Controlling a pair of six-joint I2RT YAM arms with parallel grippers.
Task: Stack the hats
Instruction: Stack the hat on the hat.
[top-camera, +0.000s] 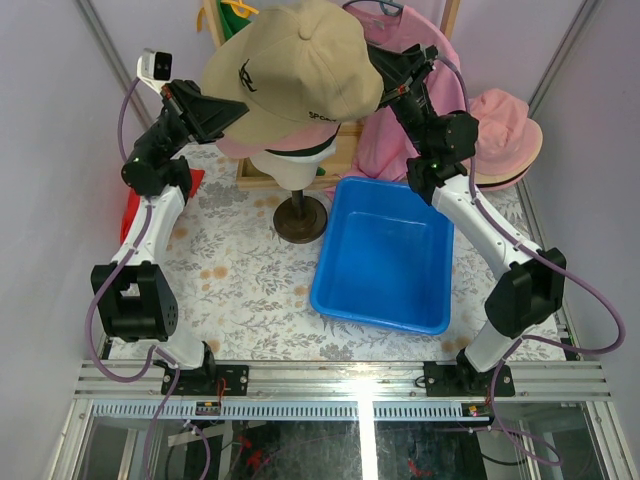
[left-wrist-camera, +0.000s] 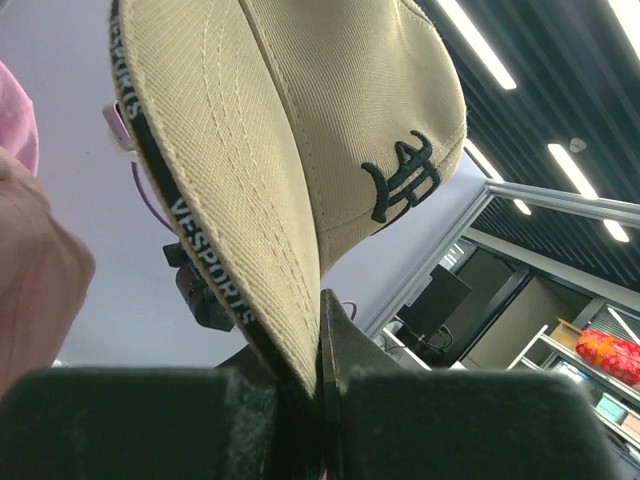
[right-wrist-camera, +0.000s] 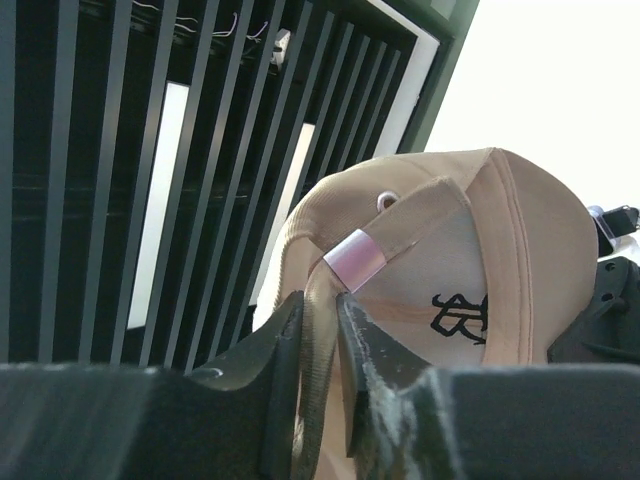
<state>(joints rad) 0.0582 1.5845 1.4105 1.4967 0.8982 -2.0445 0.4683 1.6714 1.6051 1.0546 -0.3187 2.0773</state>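
Tan cap (top-camera: 300, 70): black embroidered logo, lettered brim edge.

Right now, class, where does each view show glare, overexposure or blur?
Top external: evenly lit and sharp, with one glint on the front rail. Left wrist: tan cap crisp, dark foreground soft, ceiling lights bright. Right wrist: upper right blown out white.

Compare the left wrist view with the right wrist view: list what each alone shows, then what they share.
Left wrist only: the brim of the tan cap, with its black lettered edge, pinched in the left pincer; pink fabric at the left edge. Right wrist only: the cap's rear strap and shiny buckle, the strap between the closing fingers of the right pincer. Both: the cap's black embroidered logo and ceiling light strips.
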